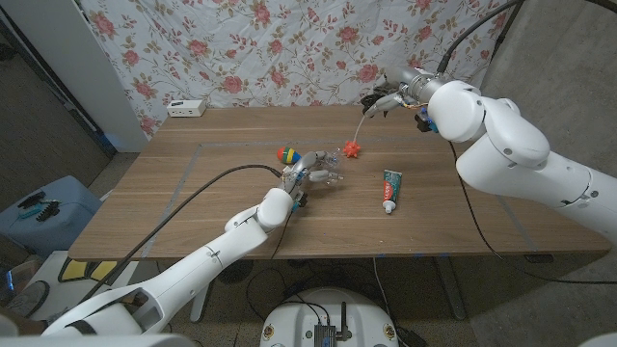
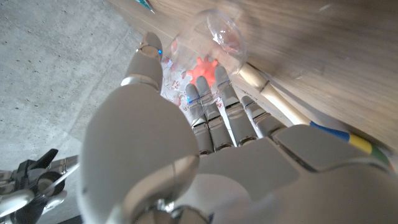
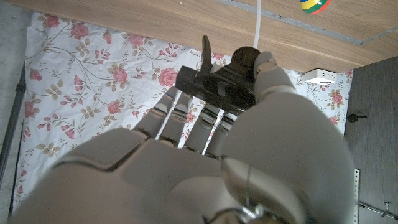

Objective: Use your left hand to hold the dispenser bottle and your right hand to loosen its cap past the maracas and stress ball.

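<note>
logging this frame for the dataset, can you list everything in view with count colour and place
dispenser bottle: one, clear, lying mid-table, held by the left hand
pump cap: one, black with white tube, lifted off, in the right hand
maraca: one, multicoloured, just left of the bottle
stress ball: one, red, spiky, right of the bottle
toothpaste tube: one, white and green, right part of the table
power strip: one, white, far left table edge
table: one, wooden
left hand: grips the bottle
right hand: raised over the far right edge, holds the cap

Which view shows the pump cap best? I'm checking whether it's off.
The right wrist view: the right hand holds the black pump cap close up, tube dangling. The head view shows it small; the left wrist view shows the bottle.
</note>
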